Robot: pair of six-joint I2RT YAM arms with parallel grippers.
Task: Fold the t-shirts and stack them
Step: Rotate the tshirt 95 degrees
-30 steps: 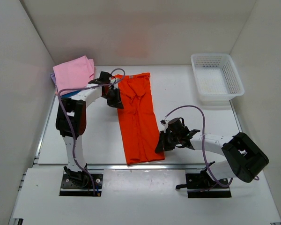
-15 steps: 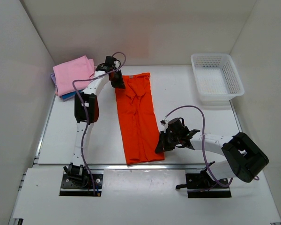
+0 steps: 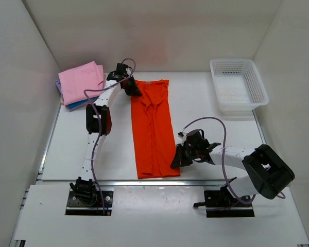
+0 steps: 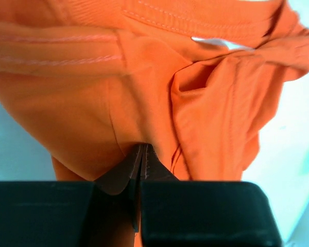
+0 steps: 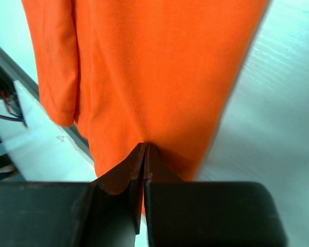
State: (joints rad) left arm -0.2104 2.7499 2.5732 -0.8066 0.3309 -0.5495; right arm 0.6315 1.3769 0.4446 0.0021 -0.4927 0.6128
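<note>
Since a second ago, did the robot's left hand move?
Yes. The left gripper, pressing shut fingertips on the orange t-shirt, moved toward the back wall and is now level with the pink shirt stack.

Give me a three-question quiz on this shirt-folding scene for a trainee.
1. True or false: the left gripper and right gripper are both shut on the orange shirt.
2. Where does the left gripper touch it? A) near hem B) far, collar end C) middle
3. Fill in: the folded shirt lying topmost at far left is ____.
Key: 1 true; 2 B; 3 pink.
</note>
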